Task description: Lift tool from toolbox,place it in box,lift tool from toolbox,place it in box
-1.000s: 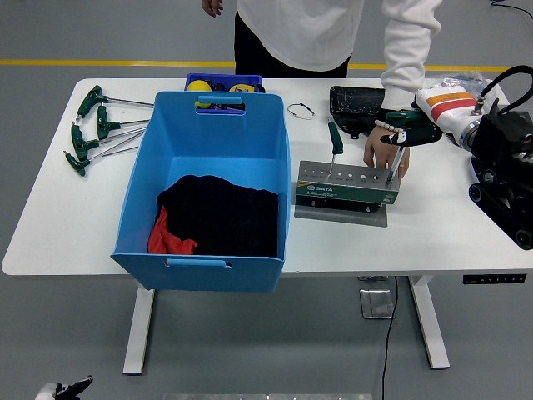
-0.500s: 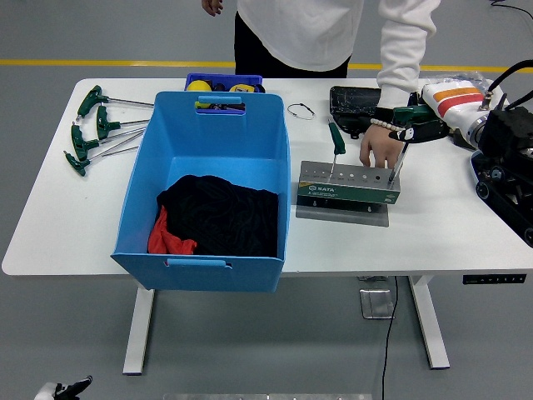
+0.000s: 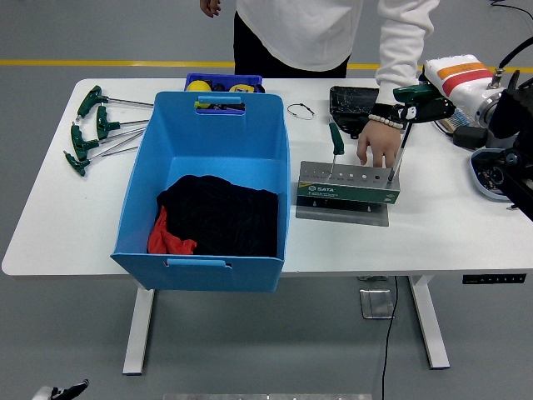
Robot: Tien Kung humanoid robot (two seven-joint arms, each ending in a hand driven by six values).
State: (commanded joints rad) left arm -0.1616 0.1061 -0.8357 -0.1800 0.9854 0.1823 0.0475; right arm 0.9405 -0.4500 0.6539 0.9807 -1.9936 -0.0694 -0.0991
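Item, near left: box (image 3: 204,196), holding only cloth (image 3: 218,218).
Item, right of centre: toolbox (image 3: 348,185), one tool (image 3: 335,146) standing in it.
Item, toward the far right corner: my right hand (image 3: 426,104), fingers clenched on a second tool (image 3: 400,142). It has risen since a second ago, tip almost clear. A person's hand (image 3: 381,148) steadies the toolbox.
Left hand just visible at the near left edge.

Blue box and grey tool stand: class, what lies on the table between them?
Nothing: in the head view only a narrow strip of bare white table separates the blue box from the grey tool stand.
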